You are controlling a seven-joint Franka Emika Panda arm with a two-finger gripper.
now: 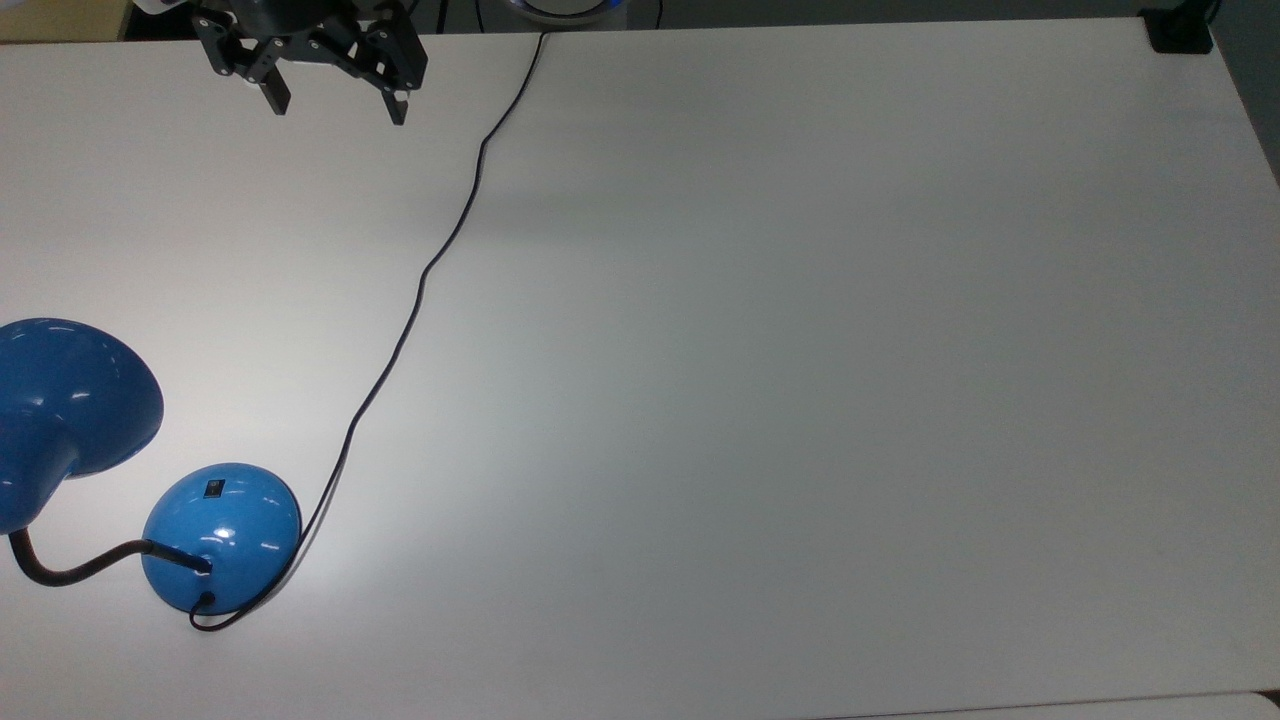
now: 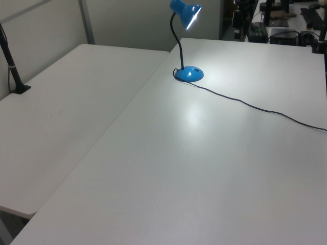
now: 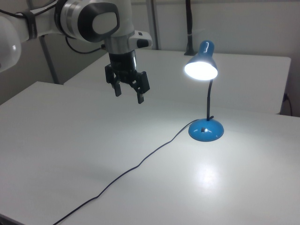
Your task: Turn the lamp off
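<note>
Glossy blue lamp (image 3: 205, 101) glows, bell shade lit over its domed base; gripper (image 3: 129, 92) hangs well apart, fingers spread wide.

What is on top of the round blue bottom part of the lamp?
On the lamp's base sits a small black switch. The black neck and the cord join it at its edge. What lies under the base is covered.
</note>
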